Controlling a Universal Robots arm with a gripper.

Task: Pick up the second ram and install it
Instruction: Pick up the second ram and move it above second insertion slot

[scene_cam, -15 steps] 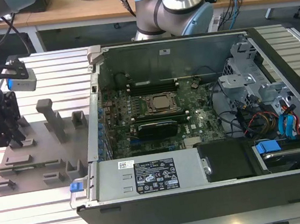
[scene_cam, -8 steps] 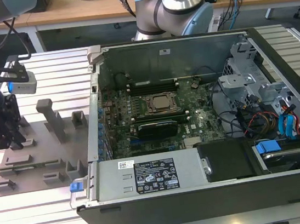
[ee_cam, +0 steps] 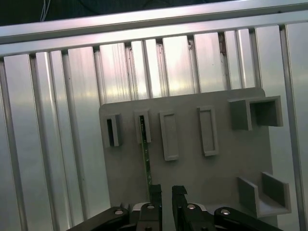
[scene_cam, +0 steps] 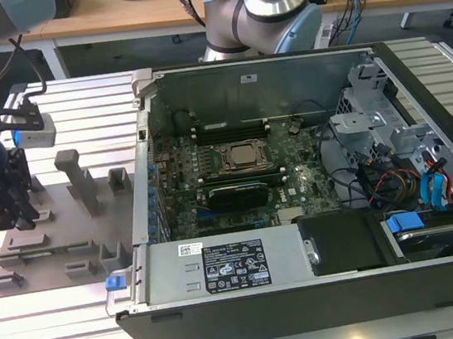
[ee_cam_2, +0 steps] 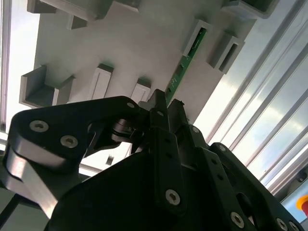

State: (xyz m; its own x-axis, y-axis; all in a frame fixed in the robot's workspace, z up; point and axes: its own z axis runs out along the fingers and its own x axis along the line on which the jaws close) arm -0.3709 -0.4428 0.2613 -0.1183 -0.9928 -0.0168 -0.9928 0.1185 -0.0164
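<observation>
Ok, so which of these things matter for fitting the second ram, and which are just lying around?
Job in hand:
second ram, standing on edge in the grey holder tray
end effector, close by the ram
memory slots inside the computer case

Lying about:
power supply
drive cables
empty tray pockets

I'm watching the gripper [scene_cam: 7, 217] hang over a slotted holder plate [scene_cam: 68, 232], which lies on the ribbed table [scene_cam: 55, 326] at the exterior view's left. A memory stick [ee_cam: 146, 154] stands on edge in one slot of that plate. It runs straight out ahead of the jaws, with its middle part under their tips. More slots [ee_cam: 168, 134] flank it on both sides. Well away from the jaws, towards the exterior view's right, a computer case [scene_cam: 253, 304] sits on the same table, with the motherboard [scene_cam: 295, 185] inside it.
</observation>
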